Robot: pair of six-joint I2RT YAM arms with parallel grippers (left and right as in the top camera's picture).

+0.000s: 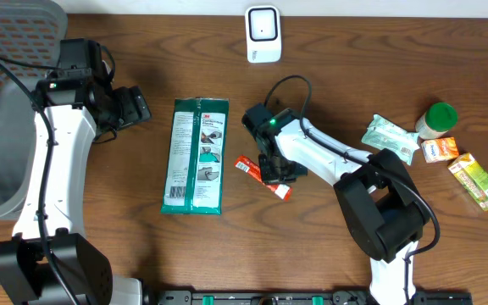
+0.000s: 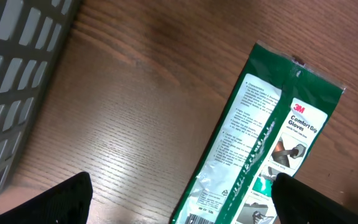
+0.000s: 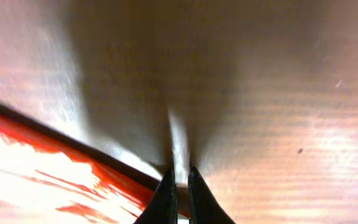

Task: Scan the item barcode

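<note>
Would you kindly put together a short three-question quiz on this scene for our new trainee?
1. True or false: the green glove pack lies between the left gripper and the right gripper.
2. Which item is the right gripper down at? A) the red packet B) the green-lidded bottle C) the white scanner
3. Fill in: the left gripper's jaws stand ____.
Key: 1 true; 2 A; 3 open.

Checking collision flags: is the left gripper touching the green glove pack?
Apart. The overhead view shows bare table between the left gripper and the green glove pack.
</note>
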